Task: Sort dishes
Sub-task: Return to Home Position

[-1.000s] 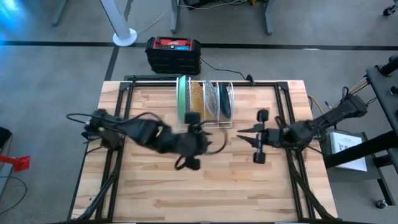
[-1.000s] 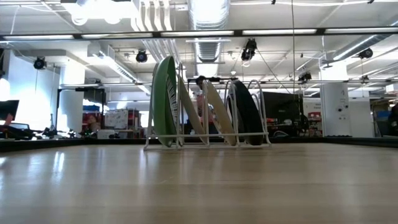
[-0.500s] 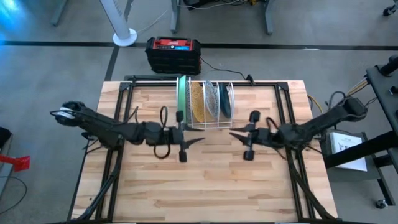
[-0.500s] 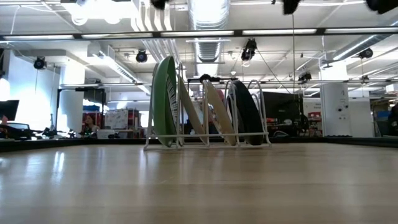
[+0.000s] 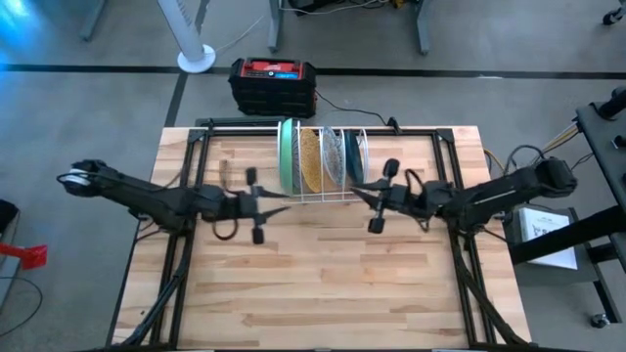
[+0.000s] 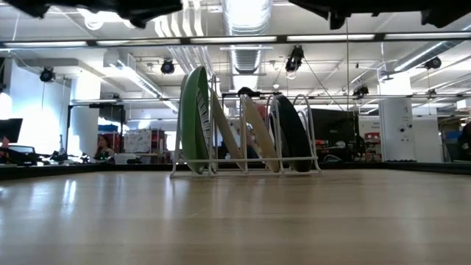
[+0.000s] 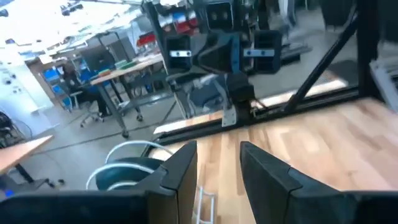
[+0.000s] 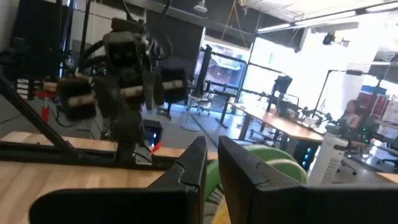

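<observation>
Five dishes stand on edge in a white wire rack [image 5: 326, 194] at the table's far middle: light green [image 5: 286, 156], grey striped, mustard speckled [image 5: 309, 159], white with blue pattern [image 5: 334, 156], and dark teal [image 5: 354, 161]. The low view shows the green plate [image 6: 193, 121] and the dark one [image 6: 293, 132] leaning in the rack's slots. My left gripper [image 5: 282, 197] lies level just near-left of the rack, open, with nothing between its fingers [image 7: 180, 171]. My right gripper [image 5: 355, 192] lies level just near-right of the rack, its fingers [image 8: 239, 165] a narrow slit apart and empty.
A black and red box [image 5: 273, 83] sits beyond the far edge. Black frame rails [image 5: 186, 210] run along the table's left and right sides. Bare wood [image 5: 323, 284] stretches from the grippers to the near edge. A person sits far off in the room [image 8: 351, 118].
My left gripper has drawn back toward the table's left edge and a little toward the far edge, sinking and levelling out as its arm straightened. My right gripper has gone toward the rack, leftward and farther, and has come lower. The plates have stayed in the rack.
</observation>
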Controlling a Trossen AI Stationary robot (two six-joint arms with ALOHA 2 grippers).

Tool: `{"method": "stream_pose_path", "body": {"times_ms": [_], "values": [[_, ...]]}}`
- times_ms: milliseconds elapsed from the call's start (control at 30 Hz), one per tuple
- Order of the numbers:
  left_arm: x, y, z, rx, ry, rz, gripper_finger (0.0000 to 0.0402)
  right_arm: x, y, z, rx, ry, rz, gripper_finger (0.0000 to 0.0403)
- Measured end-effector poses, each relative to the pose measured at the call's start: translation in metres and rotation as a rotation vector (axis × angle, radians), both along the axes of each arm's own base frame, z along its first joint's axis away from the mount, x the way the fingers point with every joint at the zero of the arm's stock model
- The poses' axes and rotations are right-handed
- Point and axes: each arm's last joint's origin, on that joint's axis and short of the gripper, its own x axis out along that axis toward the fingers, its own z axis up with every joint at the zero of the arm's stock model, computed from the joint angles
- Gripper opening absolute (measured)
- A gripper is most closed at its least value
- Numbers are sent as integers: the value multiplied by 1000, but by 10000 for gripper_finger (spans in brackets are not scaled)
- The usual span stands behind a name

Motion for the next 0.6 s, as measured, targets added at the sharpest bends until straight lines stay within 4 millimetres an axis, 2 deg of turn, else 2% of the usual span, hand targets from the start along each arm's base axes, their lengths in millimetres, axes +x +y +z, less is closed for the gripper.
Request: {"method": "stream_pose_path", "body": {"times_ms": [200,367,600], "values": [[-42,9,-15,-49,-58,13,95,-37,-6,-4,18,-31,1,29],[-60,13,-28,-39,-41,41,78,-65,-10,-20,34,-45,2,24],[-77,17,-50,-58,-19,68,77,-89,-14,-45,51,-53,6,21]]}}
